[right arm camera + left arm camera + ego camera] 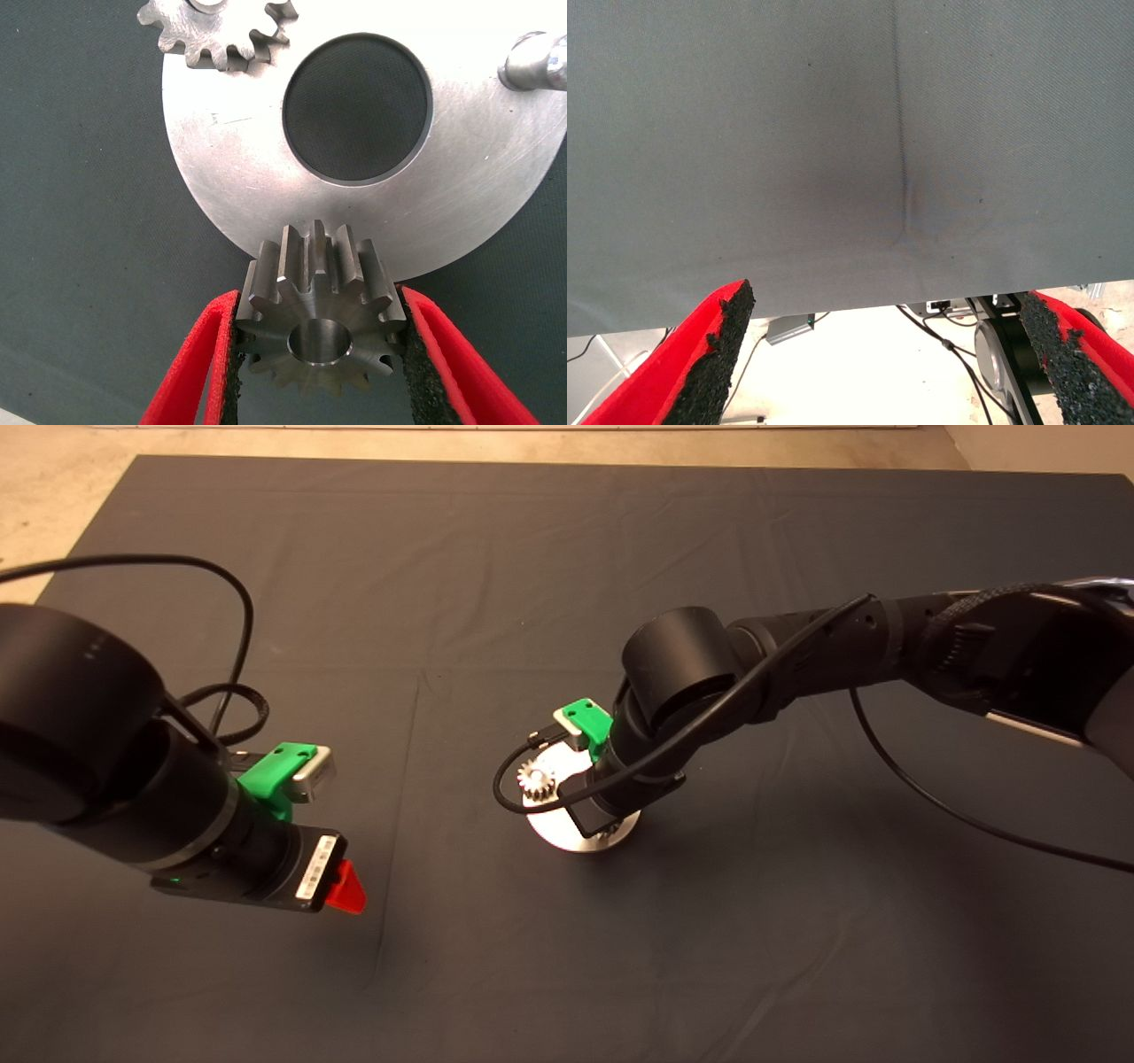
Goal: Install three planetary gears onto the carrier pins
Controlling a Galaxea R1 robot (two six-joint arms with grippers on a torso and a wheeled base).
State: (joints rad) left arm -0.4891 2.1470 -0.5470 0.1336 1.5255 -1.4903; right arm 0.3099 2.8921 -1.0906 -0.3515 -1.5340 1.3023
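A shiny round disc [226,150] with a large centre hole lies on the dark mat [567,558]; in the head view the disc [556,837] shows under my right arm. My right gripper [321,299] is shut on one planetary gear [314,301], held at the disc's near rim; what is under it is hidden. Another gear [221,35] sits on the disc, also visible from above as a gear [536,781]. One bare carrier pin [536,62] stands upright at the rim. My left gripper [345,887] hangs open over bare mat, far to the disc's left.
The mat has a crease [902,133] running under my left gripper [888,305]. Beyond the mat's edge the left wrist view shows pale floor with cables [948,354]. A black cable [957,806] trails from my right arm over the mat.
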